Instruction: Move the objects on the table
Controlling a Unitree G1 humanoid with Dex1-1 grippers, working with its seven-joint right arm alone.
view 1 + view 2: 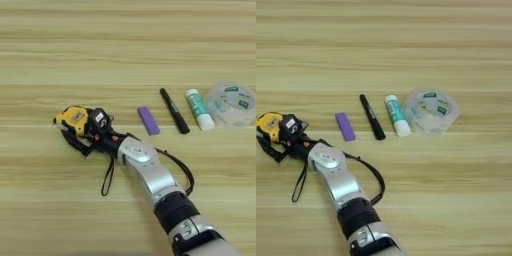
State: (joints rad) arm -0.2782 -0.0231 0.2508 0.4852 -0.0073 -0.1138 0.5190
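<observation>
We have our right gripper (92, 131) at the tape measure (71, 120), far left of the purple block (148, 120); whether the jaws grip it, we cannot tell. Right of the block lie the marker (174, 111), glue stick (199, 109) and tape roll (231, 103), in a row on the desk (125, 45). We judge that little is done and those pieces remain to move.

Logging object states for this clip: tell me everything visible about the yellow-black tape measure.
The yellow-black tape measure has a yellow case with black trim and lies on the light wooden table, left of the small purple block. Its black wrist strap trails toward the near edge in a loop. The right gripper is at its right side, its black fingers against the case.
</observation>
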